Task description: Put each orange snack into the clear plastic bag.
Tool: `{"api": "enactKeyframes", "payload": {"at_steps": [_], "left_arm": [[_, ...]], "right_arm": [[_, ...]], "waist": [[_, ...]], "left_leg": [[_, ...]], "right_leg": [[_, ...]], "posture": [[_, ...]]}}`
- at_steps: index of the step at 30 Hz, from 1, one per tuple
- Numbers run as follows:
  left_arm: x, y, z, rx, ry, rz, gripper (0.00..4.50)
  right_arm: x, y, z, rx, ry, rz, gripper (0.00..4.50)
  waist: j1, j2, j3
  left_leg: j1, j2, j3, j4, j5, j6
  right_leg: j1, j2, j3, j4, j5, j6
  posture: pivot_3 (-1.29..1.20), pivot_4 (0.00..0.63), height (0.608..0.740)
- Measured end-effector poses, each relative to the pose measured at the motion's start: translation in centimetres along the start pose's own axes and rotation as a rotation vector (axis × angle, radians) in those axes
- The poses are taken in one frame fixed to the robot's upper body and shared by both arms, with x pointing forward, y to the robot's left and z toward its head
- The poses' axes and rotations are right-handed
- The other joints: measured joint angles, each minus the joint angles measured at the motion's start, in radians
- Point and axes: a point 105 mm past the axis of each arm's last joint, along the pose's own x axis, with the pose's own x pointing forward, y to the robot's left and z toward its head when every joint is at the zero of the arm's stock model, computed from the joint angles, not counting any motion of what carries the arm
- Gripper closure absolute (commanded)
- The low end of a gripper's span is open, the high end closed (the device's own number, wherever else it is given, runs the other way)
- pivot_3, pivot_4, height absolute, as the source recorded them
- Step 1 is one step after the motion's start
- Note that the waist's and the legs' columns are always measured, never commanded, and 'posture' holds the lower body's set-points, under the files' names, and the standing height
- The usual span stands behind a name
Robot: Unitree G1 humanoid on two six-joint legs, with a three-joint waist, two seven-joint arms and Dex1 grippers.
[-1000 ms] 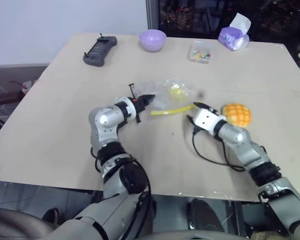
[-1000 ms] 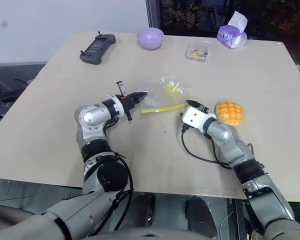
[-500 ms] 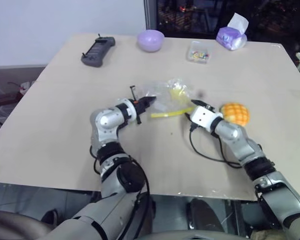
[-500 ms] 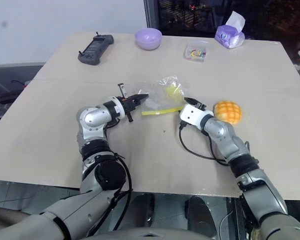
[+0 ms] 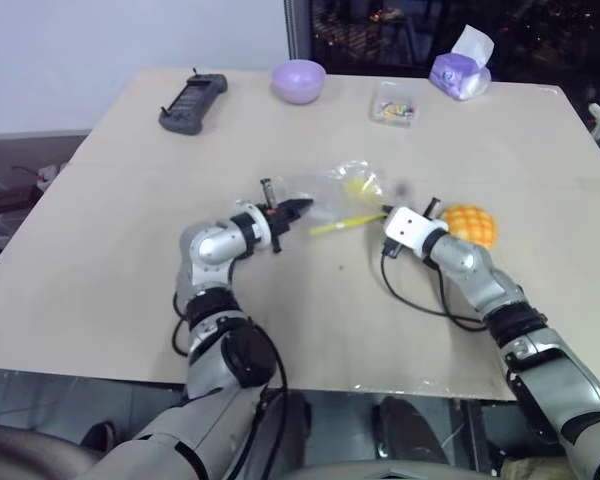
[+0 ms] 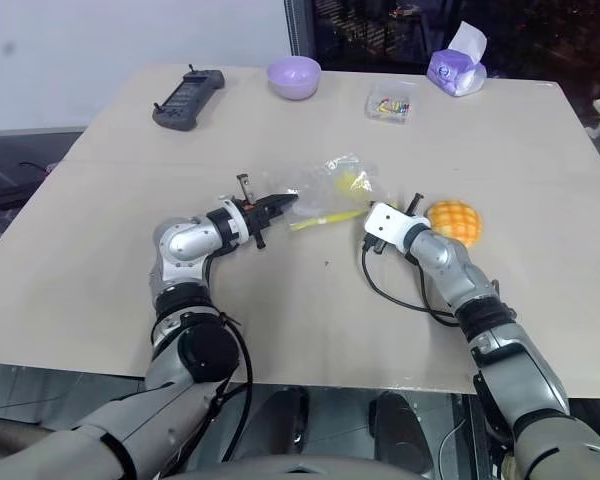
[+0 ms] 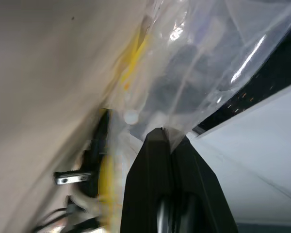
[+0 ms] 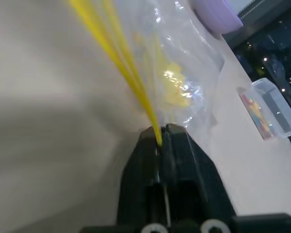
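The clear plastic bag (image 5: 340,190) lies crumpled at mid-table, something yellow (image 8: 177,92) showing through it. Its yellow strip (image 5: 345,222) runs along the near edge. My left gripper (image 5: 302,207) is shut on the bag's left edge; in the left wrist view the plastic (image 7: 208,53) rises from between the closed fingertips (image 7: 157,138). My right gripper (image 5: 386,213) is shut on the right end of the yellow strip (image 8: 116,53). The orange snack (image 5: 472,224) sits on the table just right of my right wrist, outside the bag and untouched.
Along the far side of the table stand a black controller (image 5: 192,101), a purple bowl (image 5: 298,80), a small clear box (image 5: 396,104) with colourful bits and a purple tissue pack (image 5: 460,68). A black cable (image 5: 420,300) loops under my right forearm.
My right gripper has edged forward to the bag and shut on the yellow strip. The left gripper stays shut on the bag's left edge and has rolled a little.
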Motion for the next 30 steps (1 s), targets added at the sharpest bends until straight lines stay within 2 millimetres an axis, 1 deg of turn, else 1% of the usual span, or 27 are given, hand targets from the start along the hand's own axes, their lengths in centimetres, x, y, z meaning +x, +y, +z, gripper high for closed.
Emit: {"api": "enactKeyframes", "payload": {"at_steps": [2,3,5,6,7,9,10,11,12,14,15,16,19,20,22,25,27,28,30], "left_arm": [[-1.2,1.5,0.3,0.214,-0.010,0.084,4.50],[-1.6,2.1,0.4,0.284,-0.010,0.107,4.50],[-1.7,2.1,0.5,0.379,-0.018,0.094,4.50],[-1.7,2.0,0.6,0.414,-0.027,0.085,4.10],[-1.7,2.1,1.0,0.468,-0.045,0.085,3.84],[-2.3,2.5,1.6,0.609,-0.066,0.125,3.01],[-2.7,2.7,1.9,0.713,-0.069,0.159,2.82],[-3.0,2.4,1.9,0.840,-0.065,0.163,2.82],[-3.1,2.0,1.6,0.915,-0.053,0.139,2.82],[-3.3,1.2,0.5,1.001,-0.018,0.053,2.82],[-3.5,0.4,0.0,1.067,-0.010,-0.003,2.82],[-3.8,-0.5,-0.1,1.133,-0.026,-0.040,2.82],[-4.8,-3.4,-0.5,1.320,-0.086,-0.132,2.82],[-4.9,-4.4,-1.0,1.394,-0.106,-0.160,2.82],[-4.7,-6.0,-2.4,1.496,-0.119,-0.240,2.82],[-4.1,-7.4,-4.0,1.477,-0.121,-0.351,2.82],[-4.2,-8.3,-4.5,1.505,-0.135,-0.381,2.82],[-4.2,-8.5,-4.8,1.540,-0.137,-0.379,2.82],[-3.7,-7.8,-5.0,1.735,-0.099,-0.277,2.82]], "right_arm": [[-0.3,0.2,-0.3,0.020,0.009,0.008,4.44],[-0.5,0.2,-0.5,0.034,0.014,0.010,4.44],[-0.6,0.1,-0.5,0.040,0.025,0.023,4.44],[-0.6,-0.1,-0.3,0.036,0.023,0.026,4.50],[-0.6,-0.5,-0.1,0.032,0.025,0.020,4.50],[-0.6,-1.3,0.2,0.039,0.045,-0.001,4.50],[-0.6,-1.8,0.3,0.046,0.058,-0.013,4.50],[-0.7,-2.4,0.4,0.053,0.073,-0.029,4.50],[-0.6,-2.8,0.6,0.053,0.078,-0.039,4.50],[-0.3,-3.3,1.4,0.056,0.072,-0.052,4.50],[-0.1,-3.5,2.0,0.057,0.070,-0.056,4.50],[0.0,-3.6,2.2,0.055,0.073,-0.057,4.50],[0.2,-3.7,2.0,0.074,0.131,-0.051,4.50],[0.4,-3.7,1.9,0.093,0.158,-0.050,4.50],[0.9,-3.4,2.6,0.116,0.180,-0.039,4.50],[1.3,-3.2,3.3,0.107,0.185,-0.025,4.50],[1.4,-3.1,3.4,0.095,0.192,-0.019,4.50],[1.4,-3.1,3.3,0.093,0.194,-0.017,4.50],[1.4,-3.0,3.3,0.089,0.197,-0.014,4.50]], "waist": [[-0.012,0.000,0.000],[-0.015,0.000,0.000],[-0.015,0.001,0.000],[-0.015,0.001,0.000],[-0.015,0.001,0.000],[-0.018,0.001,0.000],[-0.021,0.001,0.000],[-0.021,0.001,0.000],[-0.021,0.001,0.000],[-0.022,0.001,0.000],[-0.023,0.001,0.000],[-0.021,0.001,0.000],[-0.018,0.001,0.000],[-0.017,0.001,0.000],[-0.013,0.001,0.000],[-0.005,0.001,0.000],[-0.004,0.001,0.000],[-0.005,0.001,0.000],[-0.005,0.002,0.001]], "left_leg": [[0.001,0.000,0.000,-0.001,0.000,0.000],[0.001,0.000,0.000,-0.001,0.000,-0.001],[0.001,0.000,0.000,-0.001,0.001,-0.002],[0.001,0.000,0.000,-0.001,0.001,-0.002],[0.001,0.001,0.000,-0.001,0.001,-0.002],[0.000,0.001,0.000,-0.002,0.001,-0.002],[0.000,0.001,0.000,-0.002,0.001,-0.002],[-0.001,0.001,0.001,-0.004,0.001,-0.002],[-0.001,0.001,0.001,-0.004,0.001,-0.002],[-0.001,0.002,0.001,-0.004,0.001,-0.002],[-0.001,0.002,0.001,-0.005,0.001,-0.002],[-0.001,0.002,0.001,-0.005,0.001,-0.002],[-0.001,0.002,0.001,-0.005,0.001,-0.002],[-0.001,0.002,0.001,-0.005,0.001,-0.002],[-0.001,0.001,0.001,-0.005,0.001,-0.002],[-0.001,0.002,0.001,-0.004,0.001,-0.001],[-0.002,0.002,0.001,-0.004,0.001,-0.001],[-0.002,0.002,0.001,-0.004,0.001,-0.001],[-0.001,0.001,0.002,-0.005,0.001,-0.001]], "right_leg": [[0.000,0.001,0.001,0.000,0.000,0.000],[-0.001,0.001,0.001,0.000,0.000,0.000],[0.000,0.001,0.000,0.000,0.000,0.000],[0.000,0.001,0.000,0.001,0.000,0.000],[0.000,0.001,0.000,0.001,0.000,0.000],[-0.001,0.001,0.000,0.001,0.000,-0.001],[-0.003,0.001,0.001,0.001,0.000,-0.001],[-0.003,0.001,0.001,0.001,0.000,-0.001],[-0.003,0.001,0.001,0.000,0.000,-0.001],[-0.004,0.001,0.002,0.000,0.000,-0.001],[-0.004,0.001,0.002,0.000,0.000,-0.001],[-0.005,0.001,0.002,0.000,0.000,-0.001],[-0.004,0.001,0.002,0.000,0.000,-0.001],[-0.004,0.001,0.002,0.000,0.000,-0.001],[-0.004,0.001,0.003,0.000,0.000,-0.001],[-0.004,0.001,0.002,0.000,0.000,-0.001],[-0.004,0.001,0.002,0.000,0.000,-0.001],[-0.004,0.001,0.002,0.000,0.000,-0.001],[-0.004,0.001,0.003,0.000,0.000,-0.001]], "posture": [[0.00,0.150,0.740],[0.00,0.150,0.740],[0.00,0.150,0.740],[0.00,0.150,0.740],[0.00,0.150,0.740],[0.00,0.150,0.740],[0.00,0.150,0.740],[0.00,0.150,0.740],[0.00,0.150,0.740],[0.00,0.150,0.740],[0.00,0.150,0.740],[0.00,0.150,0.740],[0.00,0.150,0.740],[0.00,0.150,0.740],[0.00,0.150,0.740],[0.00,0.150,0.740],[0.00,0.150,0.740],[0.00,0.150,0.740],[0.00,0.150,0.740]]}}
